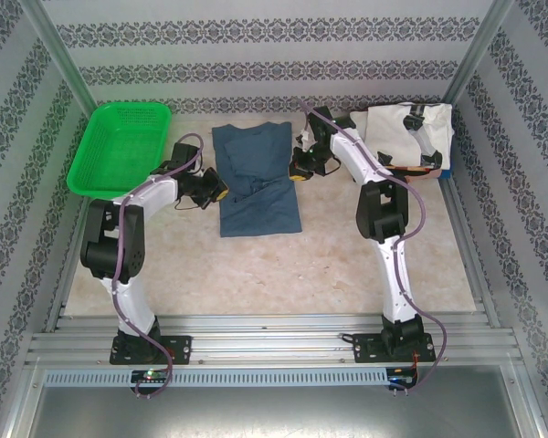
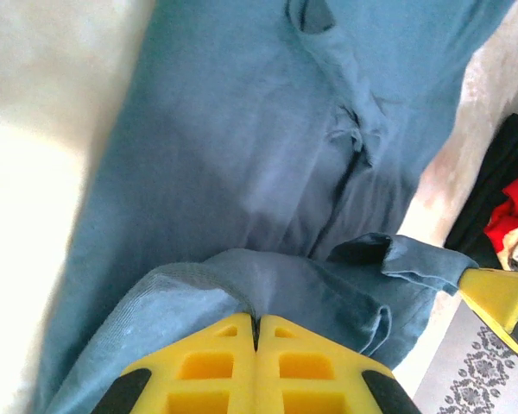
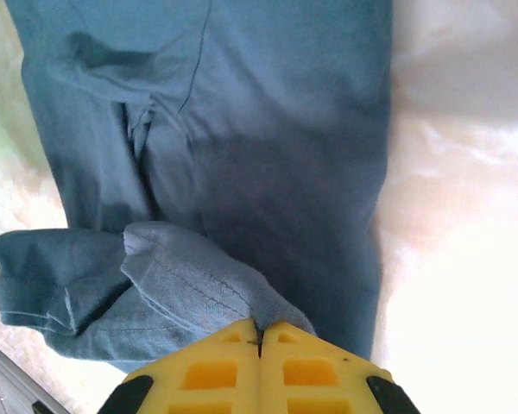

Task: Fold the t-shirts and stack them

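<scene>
blue t-shirt point(image 1: 256, 178): there it is, laid out lengthwise on the table point(image 1: 283, 274), back and centre, right between the two arms. Its near hem runs straight, and both side edges are bunched up halfway along.
blue t-shirt, close up: the left wrist view point(image 2: 242, 172) shows a flat body with a creased ridge running down it. The right wrist view point(image 3: 268, 129) shows a smooth panel with a small pucker on one side.
left gripper point(image 1: 215, 190): it is in at the shirt's left edge. The yellow fingertips point(image 2: 256, 323) are pressed right together, and a rolled fold of the blue cloth is pinched between them.
right gripper point(image 1: 301, 169): it is at the opposite edge with the same story. Its tips point(image 3: 261, 329) are clamped with no gap, biting a hemmed flap of the blue cloth that arches above the flat part.
across the shirt: from the left wrist, a yellow finger point(image 2: 501, 297) of the right gripper pokes in at the right with a blue flap on it.
white t-shirt point(image 1: 411, 137): it lies in the back right corner with black-and-orange print, apart from the blue one.
black and red cloth point(image 2: 511, 194): it is heaped at the right edge of the left wrist view, beyond the blue shirt.
basket point(image 1: 119, 146): green mesh in the back left corner, beside the left arm.
</scene>
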`<state>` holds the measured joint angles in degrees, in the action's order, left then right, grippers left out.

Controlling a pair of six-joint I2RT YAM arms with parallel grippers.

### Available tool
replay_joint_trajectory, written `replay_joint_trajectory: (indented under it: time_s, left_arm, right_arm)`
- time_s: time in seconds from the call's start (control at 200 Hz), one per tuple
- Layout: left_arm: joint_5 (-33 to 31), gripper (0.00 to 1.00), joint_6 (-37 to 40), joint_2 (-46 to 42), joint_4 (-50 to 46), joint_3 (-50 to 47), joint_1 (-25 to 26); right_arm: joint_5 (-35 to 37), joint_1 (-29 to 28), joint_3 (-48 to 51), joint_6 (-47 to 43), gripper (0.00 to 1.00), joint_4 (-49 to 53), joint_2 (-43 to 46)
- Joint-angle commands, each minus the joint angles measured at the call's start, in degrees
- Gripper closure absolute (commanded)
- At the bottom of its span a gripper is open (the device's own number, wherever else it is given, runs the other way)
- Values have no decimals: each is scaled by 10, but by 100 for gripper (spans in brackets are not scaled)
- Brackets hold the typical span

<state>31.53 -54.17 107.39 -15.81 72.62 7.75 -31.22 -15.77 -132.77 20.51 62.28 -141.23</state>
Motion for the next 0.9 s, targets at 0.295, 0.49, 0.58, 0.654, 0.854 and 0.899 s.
replay_joint_trajectory:
  time_s: [0.295,0.49,0.58,0.654,0.854,0.899]
  left_arm:
    - [13,100,5,50,44,46,-13]
    - [10,72,-23,45,90,43,-19]
    - [2,59,-34,39,98,69,-23]
    - [-17,51,-33,28,85,101,-26]
    - [-54,42,-11,-31,46,135,-29]
    - [-50,40,-1,-48,29,130,-28]
  right_arm:
    - [-31,10,-63,40,91,-22,-67]
    - [-30,23,-68,65,76,-54,-65]
    - [-45,42,-76,103,63,-97,-52]
    - [-60,59,-77,133,54,-140,-32]
    - [-92,88,-52,108,50,-142,50]
    - [-98,91,-15,92,50,-131,79]
